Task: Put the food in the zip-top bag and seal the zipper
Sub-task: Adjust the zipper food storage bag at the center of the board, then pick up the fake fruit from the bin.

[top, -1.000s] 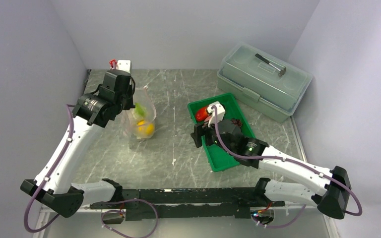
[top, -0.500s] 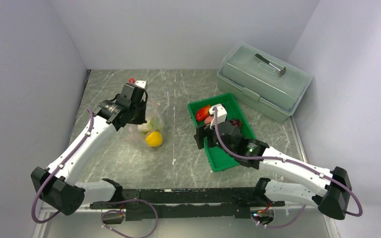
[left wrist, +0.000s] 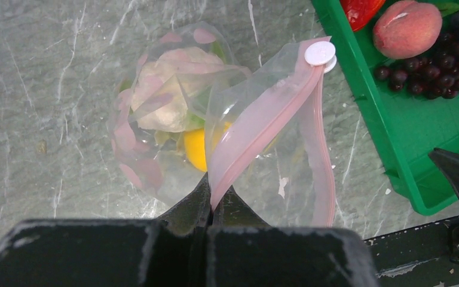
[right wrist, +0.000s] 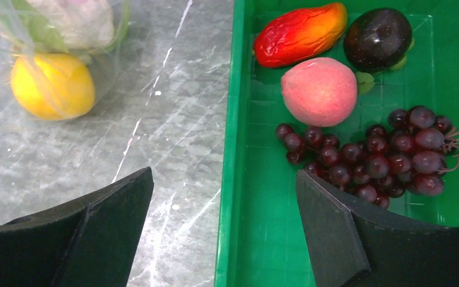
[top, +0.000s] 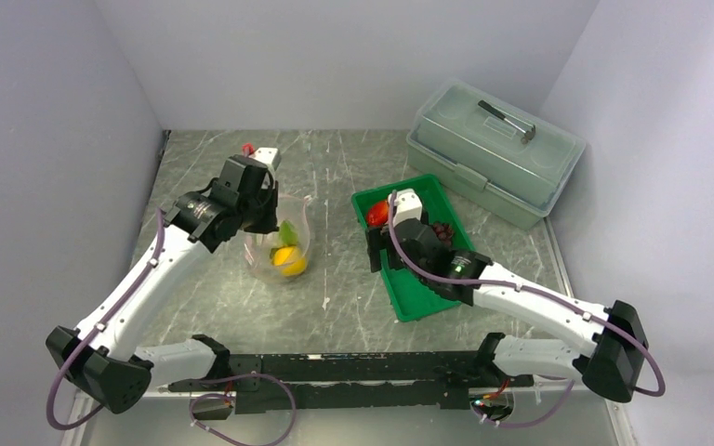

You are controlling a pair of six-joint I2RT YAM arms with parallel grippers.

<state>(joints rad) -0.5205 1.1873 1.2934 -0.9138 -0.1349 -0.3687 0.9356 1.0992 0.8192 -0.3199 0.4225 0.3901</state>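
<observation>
Nearest the arm bases lies bare grey marbled surface (top: 335, 297). The right gripper (right wrist: 224, 173) has its fingers wide apart and holds nothing. It is poised above the left wall of the green tray (right wrist: 257, 239), with one finger over the surface and the other over the tray.

In the tray, near to far:
- the grape bunch (right wrist: 376, 158)
- the pink peach (right wrist: 318, 91), just beyond the grapes
- the red-orange fruit (right wrist: 299, 33) and the dark purple ball (right wrist: 378, 39), side by side at the far end

Left of the tray, the clear bag (left wrist: 155, 173) rests on the surface. It contains a yellow fruit (left wrist: 196, 149) and, beyond it, a white-and-green vegetable (left wrist: 167, 101).

The left gripper (left wrist: 211, 200) has its fingers pressed together on the pink zipper strip (left wrist: 257, 128). The strip appears unsealed, its two sides parted, though the crinkled plastic makes this hard to confirm. A white slider (left wrist: 321, 52) sits at the strip's far end.

In the far right corner stands the pale green lidded box (top: 495, 149).
</observation>
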